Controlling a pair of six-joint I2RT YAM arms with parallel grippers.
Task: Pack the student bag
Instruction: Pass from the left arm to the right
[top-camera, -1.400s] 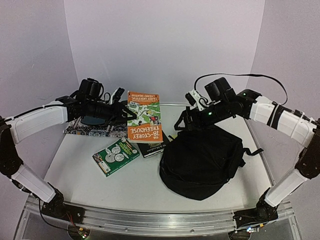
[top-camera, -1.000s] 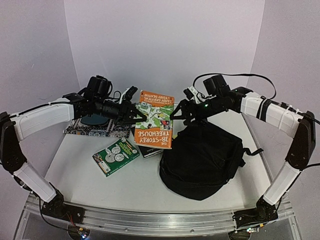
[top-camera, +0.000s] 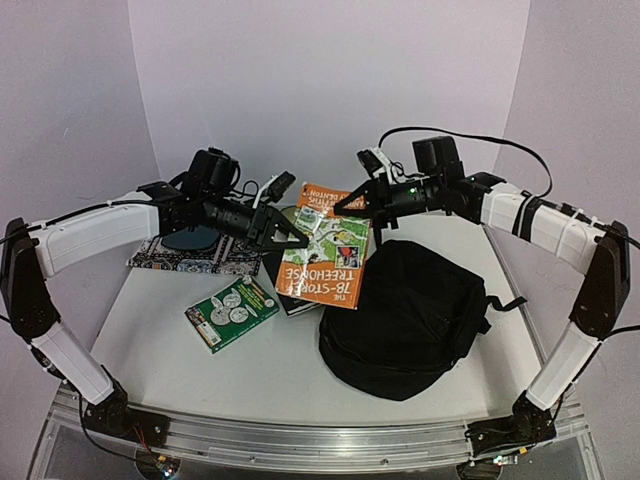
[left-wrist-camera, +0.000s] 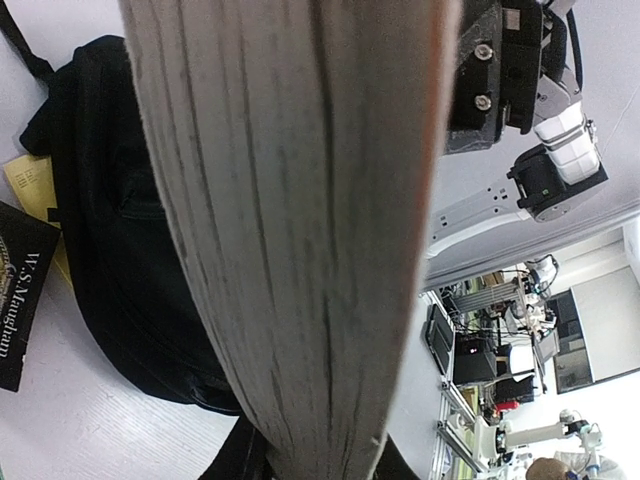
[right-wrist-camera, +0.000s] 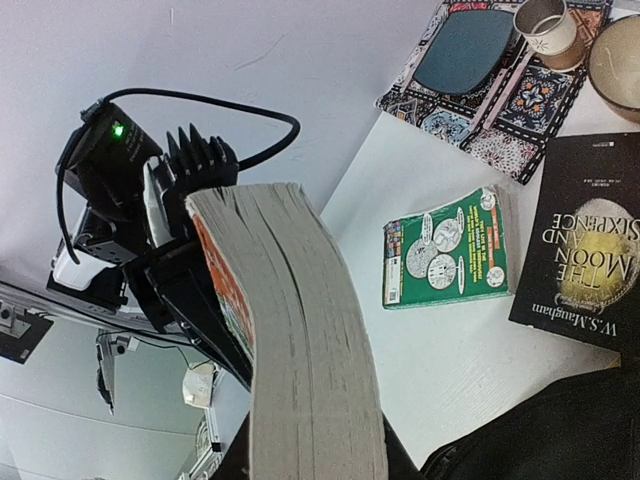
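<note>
The Treehouse book (top-camera: 325, 252) sits between the fingers of the left gripper (top-camera: 296, 238) and the right gripper (top-camera: 350, 205), off the table (top-camera: 160, 345). Below the right fingers lies the student bag (top-camera: 410, 315); below the left fingers the Maugham book (top-camera: 296, 304), a 3rd book (top-camera: 232, 312) nearer-left, a mat (top-camera: 190, 262) farther left
</note>
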